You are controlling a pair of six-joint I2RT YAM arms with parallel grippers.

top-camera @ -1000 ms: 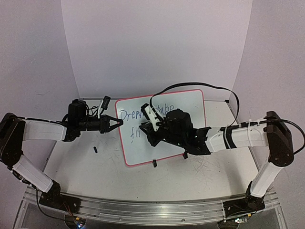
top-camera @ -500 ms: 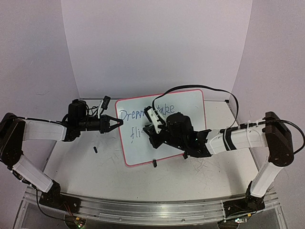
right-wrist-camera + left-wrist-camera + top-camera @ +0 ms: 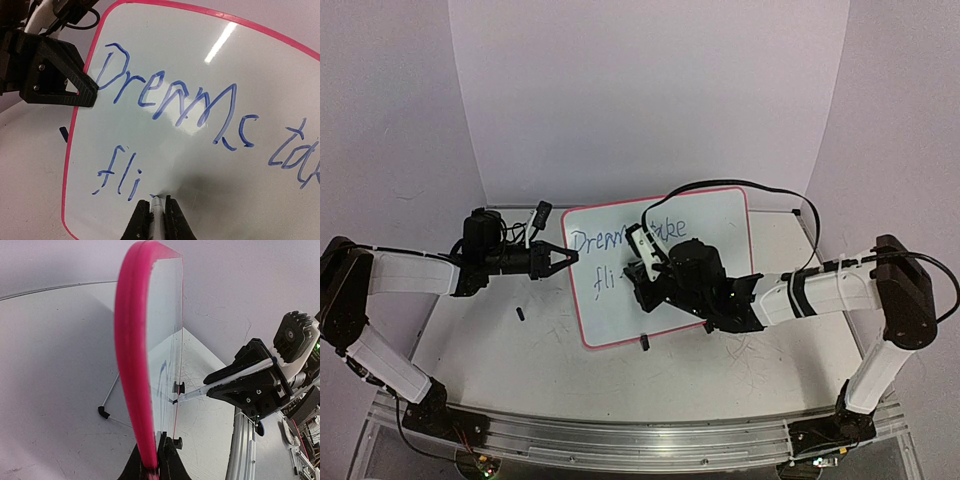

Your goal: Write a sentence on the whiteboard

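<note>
The whiteboard (image 3: 705,215) stands tilted on the table, white with a pink-red rim and two black clip feet (image 3: 644,343). Blue writing on it reads "Dreams take" with "fli" below (image 3: 117,170). My left gripper (image 3: 570,257) is shut on the board's left rim (image 3: 131,370), seen edge-on in the left wrist view. My right gripper (image 3: 638,272) is shut on a white marker (image 3: 157,210); its blue tip touches the board just right of the "i". The marker tip also shows in the left wrist view (image 3: 176,401).
A small dark marker cap (image 3: 520,314) lies on the scuffed tabletop left of the board. A black cable (image 3: 760,187) arcs over the board's top right corner. A thin L-shaped rod (image 3: 109,400) lies behind the board.
My right gripper has shifted slightly right along the lower line, and an "i" now follows "fl". The left gripper and board have not moved.
</note>
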